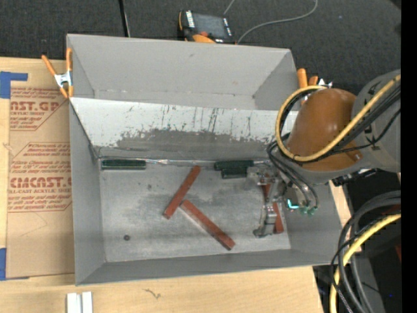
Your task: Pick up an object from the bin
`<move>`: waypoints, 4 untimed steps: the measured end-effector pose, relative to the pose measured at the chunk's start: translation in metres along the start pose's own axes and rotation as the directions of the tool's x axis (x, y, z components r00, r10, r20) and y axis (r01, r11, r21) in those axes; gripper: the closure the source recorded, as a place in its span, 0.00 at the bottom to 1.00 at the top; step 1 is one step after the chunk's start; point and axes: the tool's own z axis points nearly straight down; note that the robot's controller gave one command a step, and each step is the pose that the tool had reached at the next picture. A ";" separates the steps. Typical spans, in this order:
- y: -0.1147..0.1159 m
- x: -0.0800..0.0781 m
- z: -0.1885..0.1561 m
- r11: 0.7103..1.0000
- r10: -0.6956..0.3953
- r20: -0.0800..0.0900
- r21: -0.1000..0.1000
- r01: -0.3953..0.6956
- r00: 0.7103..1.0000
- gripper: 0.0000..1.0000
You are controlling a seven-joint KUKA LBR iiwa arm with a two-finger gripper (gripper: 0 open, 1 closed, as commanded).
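Note:
My gripper [265,225] is low over the bin's right side, close to the front right corner. A short reddish-brown stick [279,222] lies right beside it on its right, touching or nearly touching it. Two longer reddish-brown sticks lie in the middle of the floor to the gripper's left: one [182,192] slants up toward the back, the other [207,223] runs toward the front right, its end a short way from the gripper. A small dark green block [233,169] lies against the back wall, just behind the gripper.
A dark green flat bar [122,164] lies along the back wall at the left. The arm with its orange cover and cables hangs over the bin's right rim. The right wall stands close to the gripper.

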 end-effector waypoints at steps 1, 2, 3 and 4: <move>0.070 0.018 0.087 1.000 0.031 0.004 -0.003 -0.031 1.000 0.00; 0.066 0.017 0.083 0.999 0.035 0.007 0.000 -0.035 0.999 1.00; 0.060 0.022 -0.044 1.000 -0.023 0.015 0.001 0.023 1.000 1.00; 0.065 0.015 -0.120 0.999 -0.042 0.018 0.001 0.042 0.999 1.00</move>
